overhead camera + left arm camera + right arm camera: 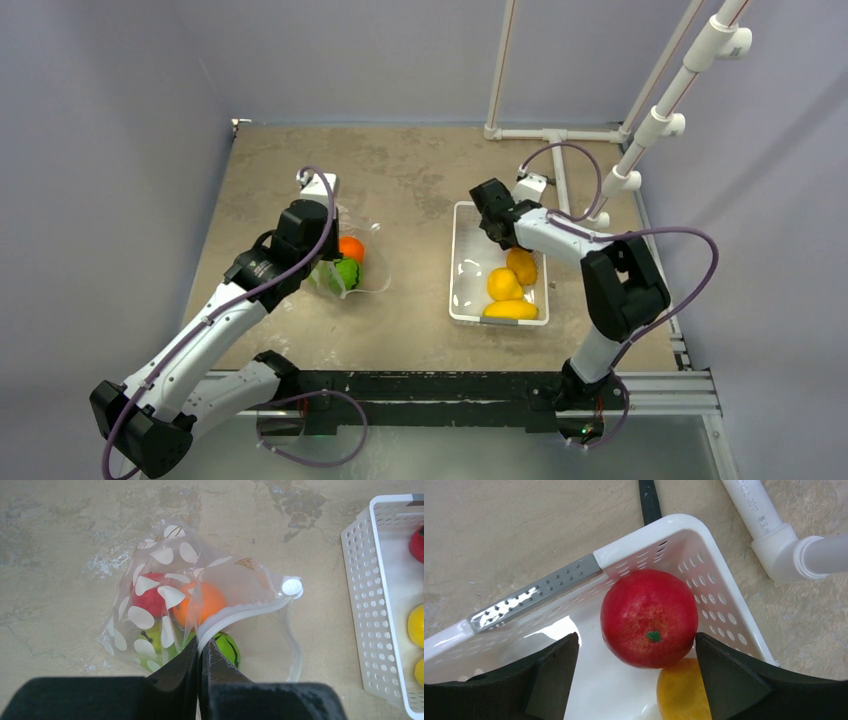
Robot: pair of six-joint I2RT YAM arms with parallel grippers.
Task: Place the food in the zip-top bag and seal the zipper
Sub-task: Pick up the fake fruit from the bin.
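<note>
Clear crinkly zip-top bag lies on the counter, left of the white slotted basket; judged limp, slippery. Left hand clenched on its pale zipper strip, the firmest hold. Right hand, spread, straddles a smooth red toy fruit in the basket.

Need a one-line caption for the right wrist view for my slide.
Open right gripper poised over a red toy fruit cornered in the white basket, yellow fruit beside it.

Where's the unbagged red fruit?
Right wrist view: red fruit in a corner of the white basket, below the open right gripper, beside a yellow-orange fruit.
</note>
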